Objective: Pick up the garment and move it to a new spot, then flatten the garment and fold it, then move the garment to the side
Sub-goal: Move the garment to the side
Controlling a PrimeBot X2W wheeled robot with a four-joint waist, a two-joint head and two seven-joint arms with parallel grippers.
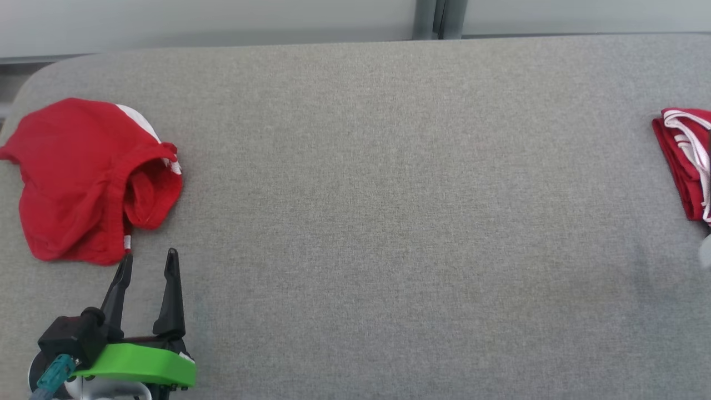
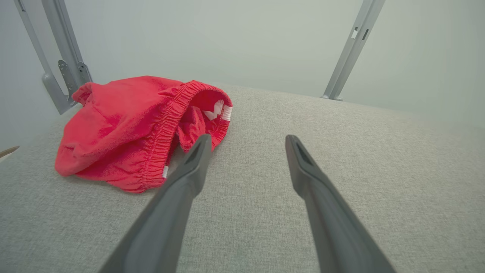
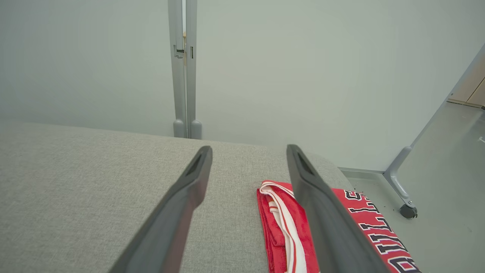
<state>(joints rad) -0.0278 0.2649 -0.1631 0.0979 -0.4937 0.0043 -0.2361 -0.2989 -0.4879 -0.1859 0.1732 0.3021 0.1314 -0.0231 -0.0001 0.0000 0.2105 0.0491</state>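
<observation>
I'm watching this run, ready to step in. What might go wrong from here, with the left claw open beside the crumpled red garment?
The crumpled red garment is bunched, waistband doubled; the open left claw may pinch several layers and lift a lump.
It lies near the table edge, so a drag might pull it off.
The folded garment sits at the right edge; the open right claw could nudge it off.

Grey upholstered surface (image 1: 389,194), pale wall (image 3: 284,76)
</observation>
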